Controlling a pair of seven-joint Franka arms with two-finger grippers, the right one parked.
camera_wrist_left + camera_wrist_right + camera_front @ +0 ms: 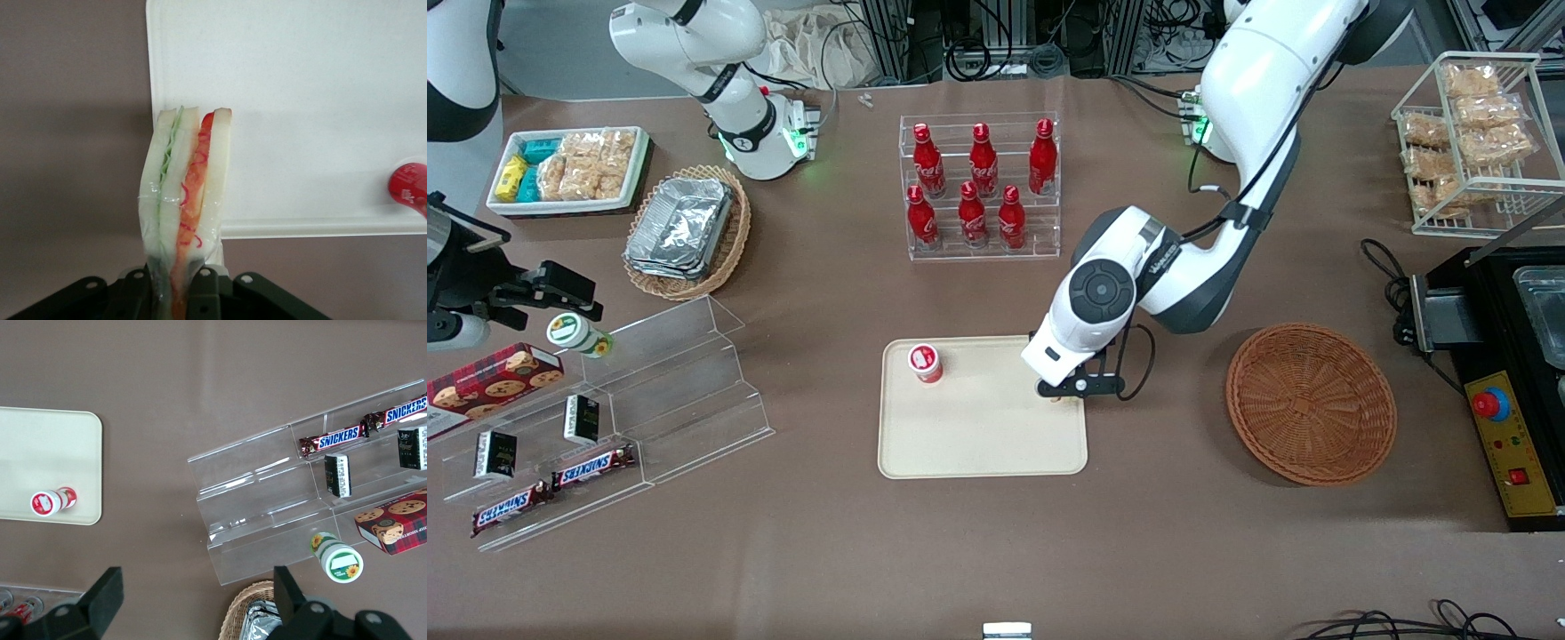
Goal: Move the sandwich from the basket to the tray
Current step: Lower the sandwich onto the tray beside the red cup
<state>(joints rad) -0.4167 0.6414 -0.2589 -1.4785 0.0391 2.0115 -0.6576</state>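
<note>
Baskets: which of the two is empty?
The reddish-brown basket toward the working arm's end; the lighter basket holds foil containers. The pincer holds the sandwich over the tray.

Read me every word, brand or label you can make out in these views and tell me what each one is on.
"SNICKERS": on the two brown candy bars on the clear acrylic step shelf.
Too small or blurred to read: white script on the red bottles, the red-lidded cup on the cream tray, the green-lidded jar, the black packets, and the red cookie box.
No text: the wrapped sandwich held by the gripper over the tray's edge.
</note>
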